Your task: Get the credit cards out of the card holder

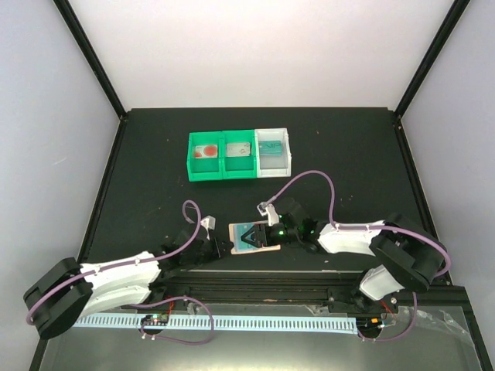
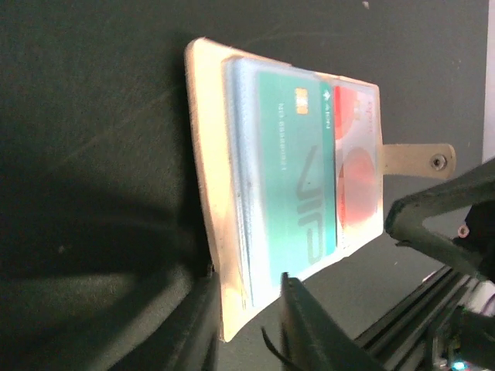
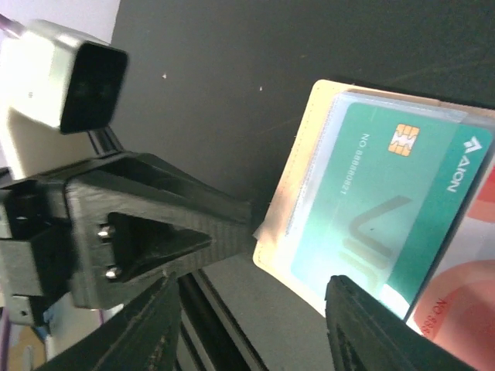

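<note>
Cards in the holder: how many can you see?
2. A teal card lies on top in the holder. A white-and-red card sits beside it toward the tab, partly covered. More may be hidden underneath.

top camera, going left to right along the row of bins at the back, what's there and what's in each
green plastic bin with a white-and-red card → second green plastic bin with a grey card → white plastic bin with a teal card
</note>
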`<control>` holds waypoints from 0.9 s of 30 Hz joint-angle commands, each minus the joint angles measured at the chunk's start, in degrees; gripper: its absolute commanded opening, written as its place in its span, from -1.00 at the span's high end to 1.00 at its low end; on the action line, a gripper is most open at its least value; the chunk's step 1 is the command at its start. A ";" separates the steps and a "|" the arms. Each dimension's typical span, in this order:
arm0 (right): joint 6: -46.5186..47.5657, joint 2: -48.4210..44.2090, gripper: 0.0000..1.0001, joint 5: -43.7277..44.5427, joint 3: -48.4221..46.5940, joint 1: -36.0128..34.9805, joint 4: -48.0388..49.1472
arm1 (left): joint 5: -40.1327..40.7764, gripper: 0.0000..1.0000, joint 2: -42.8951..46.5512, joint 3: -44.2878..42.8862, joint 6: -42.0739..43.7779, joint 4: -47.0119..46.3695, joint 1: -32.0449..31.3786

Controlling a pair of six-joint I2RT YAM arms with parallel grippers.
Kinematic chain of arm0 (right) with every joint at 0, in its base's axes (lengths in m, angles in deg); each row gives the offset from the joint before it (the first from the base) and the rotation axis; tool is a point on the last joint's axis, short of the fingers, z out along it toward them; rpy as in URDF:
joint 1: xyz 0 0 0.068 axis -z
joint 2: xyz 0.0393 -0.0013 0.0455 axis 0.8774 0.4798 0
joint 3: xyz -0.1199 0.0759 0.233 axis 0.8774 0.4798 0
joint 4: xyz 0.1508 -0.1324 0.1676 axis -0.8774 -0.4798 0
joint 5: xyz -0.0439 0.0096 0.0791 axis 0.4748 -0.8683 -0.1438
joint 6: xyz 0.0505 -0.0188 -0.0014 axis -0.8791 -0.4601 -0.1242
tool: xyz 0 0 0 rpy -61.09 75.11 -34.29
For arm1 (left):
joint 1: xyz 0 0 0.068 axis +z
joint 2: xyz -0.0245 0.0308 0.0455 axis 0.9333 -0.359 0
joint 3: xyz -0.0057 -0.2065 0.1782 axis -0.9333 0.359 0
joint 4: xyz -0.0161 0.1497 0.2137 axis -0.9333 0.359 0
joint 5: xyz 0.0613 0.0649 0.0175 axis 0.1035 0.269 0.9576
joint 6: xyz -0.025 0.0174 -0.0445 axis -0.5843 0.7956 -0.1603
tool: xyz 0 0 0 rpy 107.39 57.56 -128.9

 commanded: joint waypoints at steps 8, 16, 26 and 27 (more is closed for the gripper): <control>1.49 1.84 0.29 5.49 -1.46 -0.19 -4.28 | 4.69 0.45 7.86 -2.90 3.77 6.68 -0.31; 2.98 2.26 0.35 10.35 -2.94 -0.04 -8.67 | -1.71 0.97 2.21 -3.63 7.97 -2.44 0.07; 2.91 2.96 0.37 11.58 -3.81 0.00 -10.08 | -3.49 0.97 -6.44 -4.80 9.50 -6.17 0.08; 2.95 3.24 0.38 11.46 -3.82 -0.02 -10.04 | -3.31 0.97 -7.01 -4.84 9.45 -5.82 0.08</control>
